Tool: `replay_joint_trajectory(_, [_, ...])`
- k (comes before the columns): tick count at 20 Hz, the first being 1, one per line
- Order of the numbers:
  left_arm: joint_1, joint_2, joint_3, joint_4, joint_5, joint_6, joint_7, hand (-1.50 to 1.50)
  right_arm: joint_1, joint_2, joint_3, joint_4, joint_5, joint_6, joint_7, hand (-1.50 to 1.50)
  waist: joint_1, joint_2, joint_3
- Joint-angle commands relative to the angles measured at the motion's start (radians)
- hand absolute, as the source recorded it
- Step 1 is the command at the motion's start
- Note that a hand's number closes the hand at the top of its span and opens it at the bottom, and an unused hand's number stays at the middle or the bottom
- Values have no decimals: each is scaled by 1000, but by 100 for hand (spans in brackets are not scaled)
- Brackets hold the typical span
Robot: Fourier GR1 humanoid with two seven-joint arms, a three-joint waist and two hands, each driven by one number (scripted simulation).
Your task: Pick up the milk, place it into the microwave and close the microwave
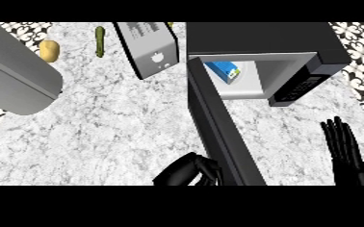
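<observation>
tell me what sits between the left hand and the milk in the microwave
In the head view, the open microwave door stands between them: the left hand is against its outer side near the lower edge, and the milk lies inside the microwave.

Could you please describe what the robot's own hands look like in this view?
Both hands are plain black, with no markings or cables visible. The right hand shows long, slender segmented fingers. The left hand appears as a glossy, rounded black shape. The forearms do not show.

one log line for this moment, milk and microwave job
stage: closing door | milk: inside microwave | door: open | left hand: curled by door's near end | right hand: open, resting at right
</observation>
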Motion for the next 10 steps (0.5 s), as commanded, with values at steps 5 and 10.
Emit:
replay_joint_trajectory(5, [-222, -5, -335, 185, 190, 330, 18, 150, 120, -44, -42, -208, -89, 70, 71, -150, -20, 5, -1])
replay_joint_trajectory(10, [-279, -4, -380, 227, 314, 495, -13, 150, 83, -70, -36, -243, -169, 143, 101, -150, -51, 14, -2])
